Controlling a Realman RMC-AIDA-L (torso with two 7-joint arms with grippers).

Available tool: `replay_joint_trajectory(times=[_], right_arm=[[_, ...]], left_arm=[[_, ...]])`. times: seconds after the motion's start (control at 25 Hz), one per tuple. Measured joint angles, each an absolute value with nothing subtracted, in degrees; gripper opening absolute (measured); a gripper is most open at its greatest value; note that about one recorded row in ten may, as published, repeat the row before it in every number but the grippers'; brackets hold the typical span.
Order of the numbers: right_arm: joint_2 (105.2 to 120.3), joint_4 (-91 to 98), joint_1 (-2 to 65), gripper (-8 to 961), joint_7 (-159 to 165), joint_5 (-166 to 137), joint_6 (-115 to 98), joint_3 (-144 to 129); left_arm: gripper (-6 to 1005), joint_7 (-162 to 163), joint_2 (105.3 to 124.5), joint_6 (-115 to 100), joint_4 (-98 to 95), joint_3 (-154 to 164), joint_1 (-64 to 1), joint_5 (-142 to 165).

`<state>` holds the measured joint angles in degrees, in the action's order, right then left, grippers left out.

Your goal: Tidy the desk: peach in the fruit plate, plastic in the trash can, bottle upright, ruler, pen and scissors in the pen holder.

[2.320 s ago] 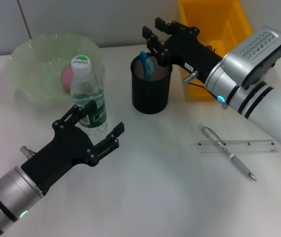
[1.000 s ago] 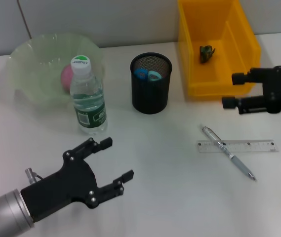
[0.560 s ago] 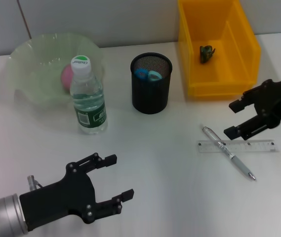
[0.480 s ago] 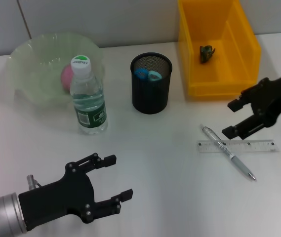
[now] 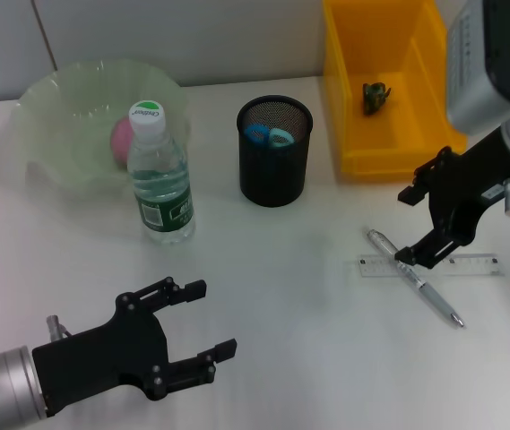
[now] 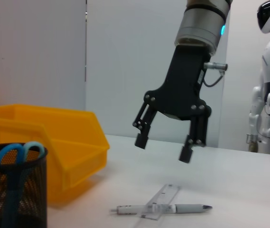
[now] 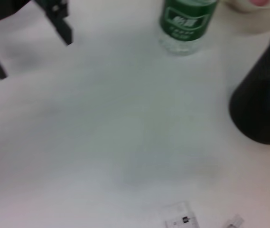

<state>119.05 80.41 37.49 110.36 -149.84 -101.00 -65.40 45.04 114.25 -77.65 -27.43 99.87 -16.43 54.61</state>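
1. Leftmost, the fruit plate [image 5: 53, 107], a translucent pale-green bowl with a wavy rim, is seen to hold the pink peach [image 5: 122, 137]; the bottle [image 5: 159, 175], clear plastic with a green label and white cap, stands upright just before it.
2. Low in the head view, the left gripper [image 5: 198, 332] is held above bare desk, fingers spread and nothing grasped, well apart from every loose item.
3. At centre, the pen holder [image 5: 274, 170], a black mesh cylinder, is noted to contain blue-handled scissors [image 5: 268, 135].
4. Further right, the trash can [image 5: 389, 134], a glossy yellow bin, holds a small dark scrap of plastic [image 5: 376, 96].
5. On the desk near the bin, the pen [image 5: 413, 278], slim and silvery, lies diagonally across the flat transparent ruler [image 5: 434, 266], whose long axis runs left to right.
6. The right gripper [image 6: 165, 146] is poised directly above that crossing, jaws parted and empty, clear of both items in the left wrist view. It is judged the nearer arm; a straight descent is called for.
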Motion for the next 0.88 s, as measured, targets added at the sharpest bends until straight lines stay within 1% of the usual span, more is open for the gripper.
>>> replay_joint_trajectory(times=[0.12,0.6,0.88], right_arm=[[119.18,80.07,37.14,803,108.97,-149.76,-100.37,-66.36],[119.22,71.03,36.50,796,107.49,-150.04,-90.95,-71.82],[119.18,69.07,36.77,793,107.49,-150.18,-88.04,-73.61]], left_arm=[[798,44.73,114.61,-77.50,-26.42,98.92,-16.54,54.74],[797,44.64,114.88,-76.84,-26.01,98.70,-16.70,54.84],[798,44.62,114.93,-76.81,-26.01,98.80,-16.71,54.85]])
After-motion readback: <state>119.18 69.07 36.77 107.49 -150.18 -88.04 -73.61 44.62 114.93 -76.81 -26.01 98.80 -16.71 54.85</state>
